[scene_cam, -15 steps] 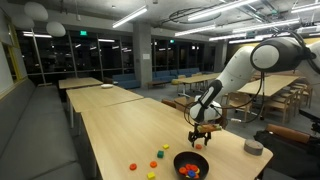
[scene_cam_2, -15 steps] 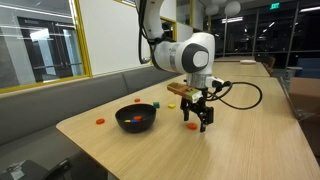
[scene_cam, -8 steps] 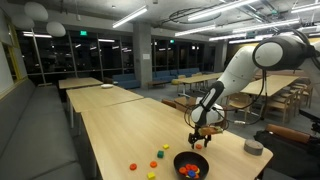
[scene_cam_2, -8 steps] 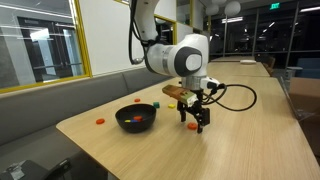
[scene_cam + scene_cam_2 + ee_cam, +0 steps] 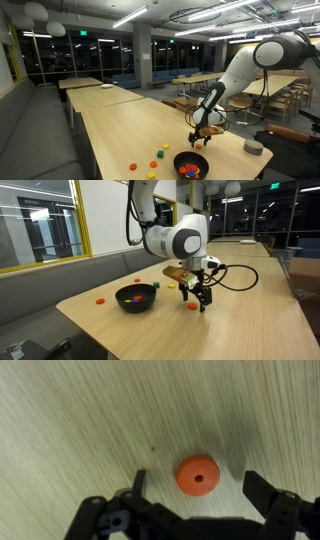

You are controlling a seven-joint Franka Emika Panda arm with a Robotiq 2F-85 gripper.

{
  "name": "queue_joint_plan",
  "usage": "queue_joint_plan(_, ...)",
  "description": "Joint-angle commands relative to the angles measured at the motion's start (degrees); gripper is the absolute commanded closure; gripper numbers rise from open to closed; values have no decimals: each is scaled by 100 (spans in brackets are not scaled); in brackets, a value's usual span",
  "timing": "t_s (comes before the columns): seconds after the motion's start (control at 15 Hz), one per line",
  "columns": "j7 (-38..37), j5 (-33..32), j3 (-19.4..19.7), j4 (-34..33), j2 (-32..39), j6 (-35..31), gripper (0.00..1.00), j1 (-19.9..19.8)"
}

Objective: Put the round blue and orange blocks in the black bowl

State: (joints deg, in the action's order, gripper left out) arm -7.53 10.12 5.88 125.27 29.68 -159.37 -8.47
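Orange round block (image 5: 197, 476), with a small hole in its middle, lies flat on the wooden surface (image 5: 70, 420) between the spread fingers of the released pincer (image 5: 195, 480), touching neither. Well to one side, the black bowl (image 5: 135, 306) holds a heap of small coloured pieces. A red piece (image 5: 100, 301) lies just outside it.
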Motion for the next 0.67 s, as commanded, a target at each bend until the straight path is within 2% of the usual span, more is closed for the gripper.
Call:
queue_joint_plan(0.0, 89, -32, 6, 237, -221, -206, 0, -18)
queue_joint_plan(0.4, 105, -21, 20, 289, -229, -314, 0, -64)
queue_joint_plan(0.47, 113, -14, 14, 295, -231, -330, 25, -75)
queue_joint_plan(0.53, 119, -23, 20, 298, -234, -337, 25, -75)
queue_joint_plan(0.6, 131, -20, 14, 297, -235, -342, 32, -85)
